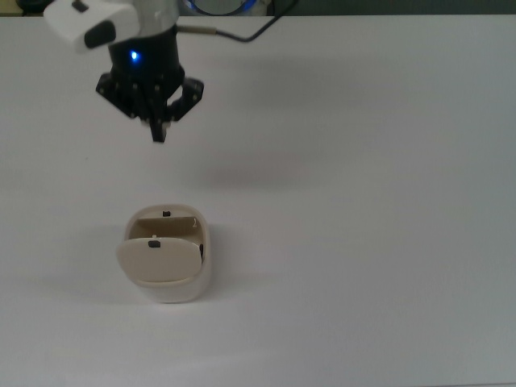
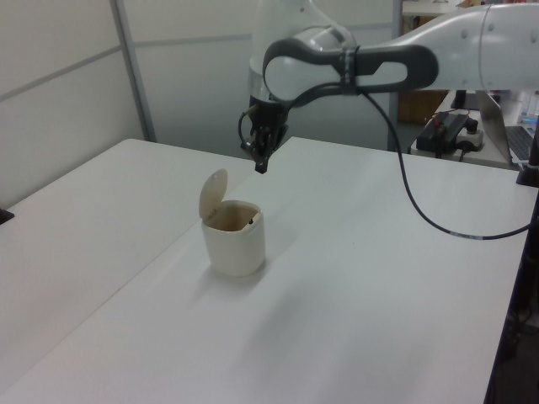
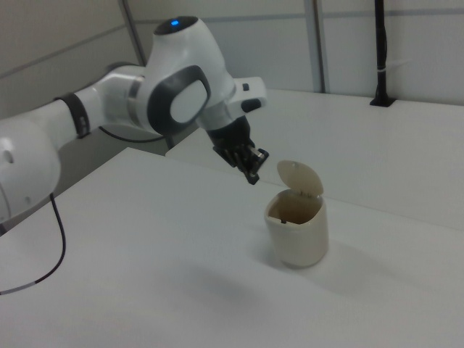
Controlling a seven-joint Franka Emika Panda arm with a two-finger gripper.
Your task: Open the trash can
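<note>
The trash can (image 1: 167,278) (image 2: 234,244) (image 3: 296,233) is a small cream-white bin standing on the white table. Its beige lid (image 2: 212,193) (image 3: 300,176) is swung up and stands open, and the brown inside shows. My gripper (image 1: 159,134) (image 2: 261,166) (image 3: 251,177) hangs in the air above and behind the bin, well apart from it. Its black fingers are pressed together with nothing between them.
The white table (image 1: 363,201) spreads wide around the bin. A black cable (image 2: 421,210) hangs from the arm over the table in the left view. A table seam (image 2: 181,244) runs close beside the bin in the left view.
</note>
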